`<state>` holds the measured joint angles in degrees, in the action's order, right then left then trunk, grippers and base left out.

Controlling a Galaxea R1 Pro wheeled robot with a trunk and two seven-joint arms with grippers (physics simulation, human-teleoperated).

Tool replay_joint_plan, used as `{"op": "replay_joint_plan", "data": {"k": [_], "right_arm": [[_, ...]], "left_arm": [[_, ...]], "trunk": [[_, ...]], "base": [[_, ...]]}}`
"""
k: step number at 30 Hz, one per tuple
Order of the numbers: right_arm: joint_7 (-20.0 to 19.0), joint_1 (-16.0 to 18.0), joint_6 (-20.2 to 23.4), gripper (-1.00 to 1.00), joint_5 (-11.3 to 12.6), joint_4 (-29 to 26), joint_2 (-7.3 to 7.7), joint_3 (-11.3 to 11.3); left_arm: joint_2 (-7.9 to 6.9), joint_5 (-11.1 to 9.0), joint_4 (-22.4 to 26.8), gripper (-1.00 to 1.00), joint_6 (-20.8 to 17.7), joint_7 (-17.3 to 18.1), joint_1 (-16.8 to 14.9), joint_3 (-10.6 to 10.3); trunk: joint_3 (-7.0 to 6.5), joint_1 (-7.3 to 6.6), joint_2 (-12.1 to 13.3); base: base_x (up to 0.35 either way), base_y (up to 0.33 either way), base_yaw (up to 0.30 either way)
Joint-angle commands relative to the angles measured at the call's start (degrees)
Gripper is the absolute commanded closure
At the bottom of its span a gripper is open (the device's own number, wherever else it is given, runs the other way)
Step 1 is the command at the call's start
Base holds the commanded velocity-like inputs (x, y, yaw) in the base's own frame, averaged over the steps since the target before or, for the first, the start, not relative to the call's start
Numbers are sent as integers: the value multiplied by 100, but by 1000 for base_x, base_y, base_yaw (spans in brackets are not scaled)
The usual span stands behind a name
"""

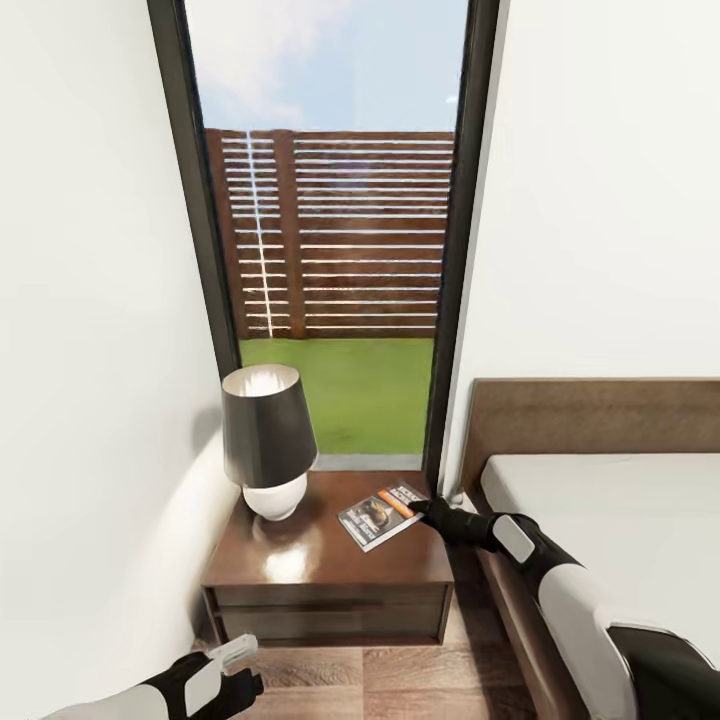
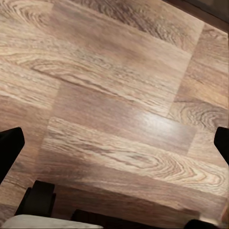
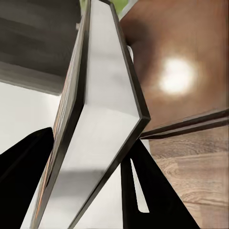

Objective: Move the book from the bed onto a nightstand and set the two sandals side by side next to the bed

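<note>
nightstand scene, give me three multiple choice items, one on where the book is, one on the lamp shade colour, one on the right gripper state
1. Where is the book?
A. over the nightstand
B. on the mattress
C. on the floor

2. What colour is the shade of the lamp?
A. white
B. black
C. blue

3. What is the right gripper doing?
A. hanging open
B. shut on nothing
C. shut on the book

Answers: 1 A, the head view shows it above the wooden top beside the lamp. 2 B, dark shade over a white base. 3 C, the right wrist view shows the fingers on both sides of the book.
</note>
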<state>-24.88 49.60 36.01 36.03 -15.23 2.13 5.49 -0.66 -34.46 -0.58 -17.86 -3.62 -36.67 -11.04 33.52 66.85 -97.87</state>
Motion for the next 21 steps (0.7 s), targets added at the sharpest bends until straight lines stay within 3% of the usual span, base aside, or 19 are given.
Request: {"op": "replay_joint_plan", "data": {"k": [1,10,13,19,21], "right_arm": [[64,54,53,100,0,0,-3,48],[178,361,64,100,33,2,-3,49],[182,420,65,100,203,2,-3,49],[193,571,87,100,923,2,-3,49],[193,589,88,100,958,2,-3,49]], "left_arm": [[2,-61,4,-100,-134,-14,-6,-47],[4,-61,14,-100,-472,-15,-35,-46],[12,-61,14,-100,-535,-15,-39,-45],[21,-61,6,-100,-576,-8,-42,-48],[21,-61,6,-100,-577,-8,-42,-48]], "trunk": [[24,22,-45],[186,220,-406],[240,286,-526],[347,417,-767],[383,461,-847]], "base": [[0,0,0],[0,0,0],[0,0,0],[0,0,0],[0,0,0]]}}
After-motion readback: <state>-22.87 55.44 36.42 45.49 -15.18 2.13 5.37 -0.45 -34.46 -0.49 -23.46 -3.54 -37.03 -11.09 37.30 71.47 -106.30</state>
